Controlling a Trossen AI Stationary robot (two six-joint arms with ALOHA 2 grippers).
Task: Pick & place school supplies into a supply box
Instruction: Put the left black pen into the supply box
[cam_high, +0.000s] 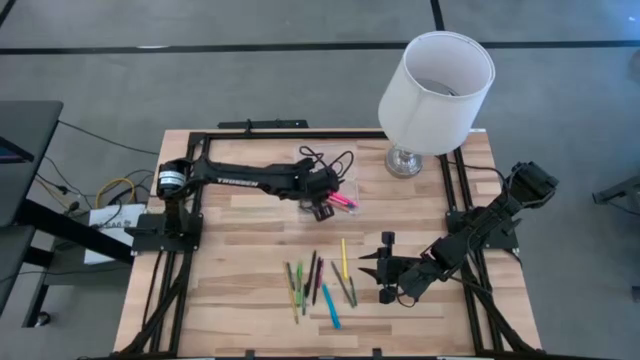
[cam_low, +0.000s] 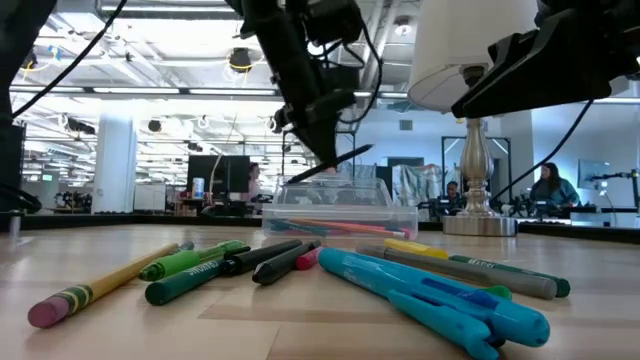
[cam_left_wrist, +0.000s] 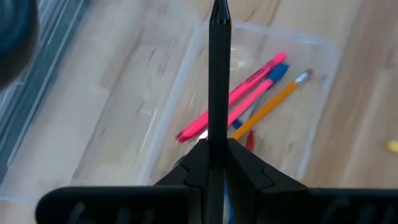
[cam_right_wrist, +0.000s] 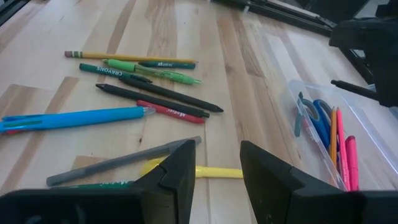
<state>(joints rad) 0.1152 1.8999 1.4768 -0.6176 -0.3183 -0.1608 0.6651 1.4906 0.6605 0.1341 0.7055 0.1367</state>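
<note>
Your left gripper (cam_left_wrist: 217, 155) hangs over the clear box (cam_low: 340, 212), fingers pinched narrow on a black pen (cam_left_wrist: 218, 74) held at a slant, nearly level. Inside the box you've got pink markers (cam_left_wrist: 233, 102), an orange pencil (cam_left_wrist: 270, 107) and blue scissors (cam_right_wrist: 318, 121). Your right gripper (cam_right_wrist: 214, 168) waits low over the table (cam_high: 240, 260) with its fingers spread and empty, just beside the loose pens and pencils (cam_high: 318, 280), well apart from the box.
</note>
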